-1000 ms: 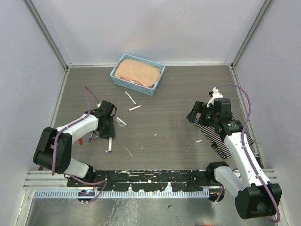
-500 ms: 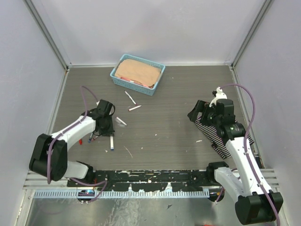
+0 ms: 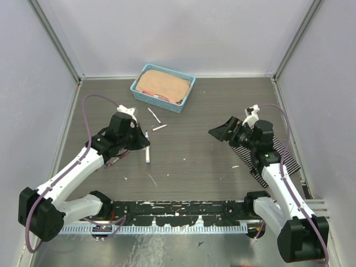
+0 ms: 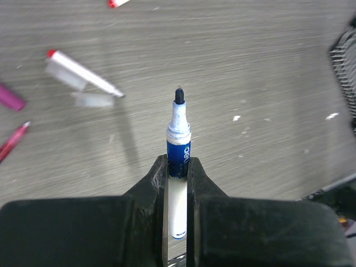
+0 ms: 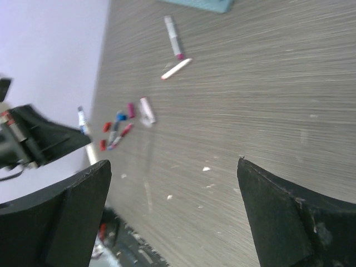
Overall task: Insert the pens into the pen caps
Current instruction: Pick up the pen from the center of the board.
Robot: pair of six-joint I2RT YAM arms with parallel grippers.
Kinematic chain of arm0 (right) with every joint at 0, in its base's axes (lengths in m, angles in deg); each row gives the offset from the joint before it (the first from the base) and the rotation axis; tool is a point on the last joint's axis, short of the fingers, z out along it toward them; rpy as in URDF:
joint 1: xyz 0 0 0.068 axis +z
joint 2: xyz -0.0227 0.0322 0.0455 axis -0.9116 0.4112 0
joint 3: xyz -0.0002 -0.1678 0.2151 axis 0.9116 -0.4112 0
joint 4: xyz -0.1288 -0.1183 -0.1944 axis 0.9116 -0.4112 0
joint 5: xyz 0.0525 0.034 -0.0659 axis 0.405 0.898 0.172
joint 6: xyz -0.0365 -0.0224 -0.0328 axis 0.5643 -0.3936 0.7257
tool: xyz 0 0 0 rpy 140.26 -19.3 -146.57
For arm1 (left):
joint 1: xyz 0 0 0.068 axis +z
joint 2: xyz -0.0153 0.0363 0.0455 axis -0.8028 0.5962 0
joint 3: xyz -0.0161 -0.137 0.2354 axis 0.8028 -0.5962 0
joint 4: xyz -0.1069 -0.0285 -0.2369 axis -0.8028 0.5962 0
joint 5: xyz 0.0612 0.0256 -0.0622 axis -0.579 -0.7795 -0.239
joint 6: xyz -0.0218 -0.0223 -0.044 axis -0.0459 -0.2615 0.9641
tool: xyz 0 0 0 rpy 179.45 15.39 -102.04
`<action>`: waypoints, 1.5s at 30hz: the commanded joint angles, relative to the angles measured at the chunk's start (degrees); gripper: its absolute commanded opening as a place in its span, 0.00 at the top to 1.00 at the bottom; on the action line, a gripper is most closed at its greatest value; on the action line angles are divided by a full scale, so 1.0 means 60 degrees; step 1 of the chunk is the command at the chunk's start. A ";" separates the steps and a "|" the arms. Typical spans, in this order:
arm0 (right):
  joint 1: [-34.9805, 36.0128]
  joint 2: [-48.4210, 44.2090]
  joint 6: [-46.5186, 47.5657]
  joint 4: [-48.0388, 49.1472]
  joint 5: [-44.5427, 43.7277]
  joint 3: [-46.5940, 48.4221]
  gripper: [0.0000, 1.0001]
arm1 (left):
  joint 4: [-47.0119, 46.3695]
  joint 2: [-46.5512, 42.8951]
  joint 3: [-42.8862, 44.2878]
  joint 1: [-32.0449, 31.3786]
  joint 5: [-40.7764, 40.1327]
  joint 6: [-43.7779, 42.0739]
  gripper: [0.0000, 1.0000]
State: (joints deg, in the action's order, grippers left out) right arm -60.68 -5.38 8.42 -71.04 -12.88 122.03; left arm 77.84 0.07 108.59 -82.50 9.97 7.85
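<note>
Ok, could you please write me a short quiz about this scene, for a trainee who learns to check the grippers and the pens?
1. True or false: the right gripper holds a pen cap.
2. What is between the fingers of the left gripper? A) a pen with a blue band B) a red cap C) nothing
3. Fill the gap: the basket at the far side of the table is ___ in colour.
Key: 1 false, its jaws stand open and empty. 2 A. 3 blue.
</note>
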 commanded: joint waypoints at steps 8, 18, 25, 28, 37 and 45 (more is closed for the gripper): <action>0.1690 0.2428 -0.3067 0.4685 0.1950 -0.0962 0.01 | -0.2290 0.0808 0.1306 -0.1877 0.0136 0.1119 1.00; 0.4835 0.1080 -0.1550 0.5944 -0.2396 -0.1527 0.08 | -0.3083 0.1277 0.1513 -0.2264 0.0251 0.1520 1.00; 0.5276 0.1546 -0.1570 0.6850 -0.2508 -0.1072 0.29 | -0.3680 0.1279 0.1337 -0.2293 0.0867 0.1960 1.00; 0.5606 0.1915 -0.1541 0.7245 -0.2486 -0.0851 0.34 | -0.3812 0.1181 0.1275 -0.2302 0.0913 0.2099 1.00; 0.6410 0.2976 -0.1312 0.7657 -0.2601 -0.0068 0.45 | -0.3484 0.0906 0.1162 -0.2307 0.0937 0.2145 1.00; 0.6419 0.3683 -0.1162 0.7654 -0.2357 0.0483 0.62 | -0.3381 0.0486 0.0922 -0.2305 0.0970 0.2244 1.00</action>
State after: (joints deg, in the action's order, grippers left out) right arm -22.32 15.89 -0.12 -29.31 -26.89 121.51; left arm 57.99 4.88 115.12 -96.10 14.98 20.83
